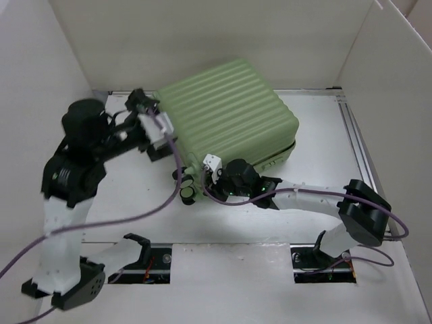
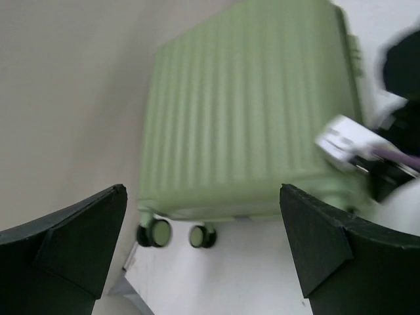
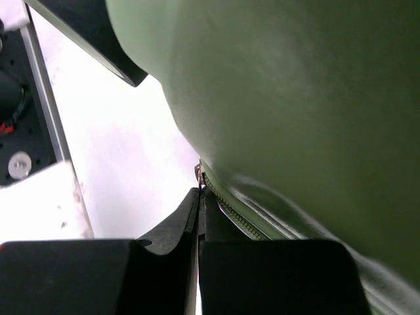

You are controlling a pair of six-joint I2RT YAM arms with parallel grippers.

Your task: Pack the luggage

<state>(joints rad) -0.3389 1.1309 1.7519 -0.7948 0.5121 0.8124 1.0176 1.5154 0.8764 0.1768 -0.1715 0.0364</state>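
Observation:
The luggage (image 1: 229,111) is a light-green ribbed suitcase, lying closed at the back middle of the table, with its black wheels (image 1: 187,192) toward the front left. My right gripper (image 1: 208,177) is at its front left corner, shut on the zipper pull (image 3: 199,172) at the end of the zipper track (image 3: 230,211). My left gripper (image 1: 150,125) hovers at the suitcase's left edge, open and empty. In the left wrist view the open gripper (image 2: 202,191) frames the ribbed shell (image 2: 249,111) and two wheels (image 2: 154,231).
White walls (image 1: 202,40) enclose the table at the back and both sides. A metal rail (image 1: 358,145) runs along the right. Purple cables (image 1: 155,209) trail from both wrists. Two arm mounts (image 1: 145,260) sit in slots at the near edge.

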